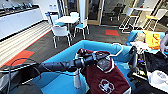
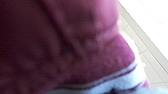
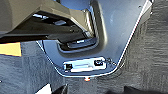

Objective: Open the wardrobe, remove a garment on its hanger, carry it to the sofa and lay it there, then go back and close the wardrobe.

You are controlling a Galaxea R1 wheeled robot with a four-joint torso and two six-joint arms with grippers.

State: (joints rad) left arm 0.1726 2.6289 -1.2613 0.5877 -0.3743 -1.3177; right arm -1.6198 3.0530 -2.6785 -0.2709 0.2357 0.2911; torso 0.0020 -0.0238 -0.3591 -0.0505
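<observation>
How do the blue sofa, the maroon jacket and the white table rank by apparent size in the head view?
1. Sofa, largest.
2. Jacket; nearness to the camera enlarges it.
3. Table, smallest; it stands far away.

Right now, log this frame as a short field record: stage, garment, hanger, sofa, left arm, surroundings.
stage: garment being carried, at the sofa
garment: maroon jacket with white chest emblem, hanging from the left arm over the sofa seat; not yet laid flat
hanger: white hook sticking up past the arm
sofa: blue sofa, directly below and ahead
left arm: left gripper at the jacket's collar; fingers not discernible
surroundings: white table and chairs beyond the sofa
</observation>
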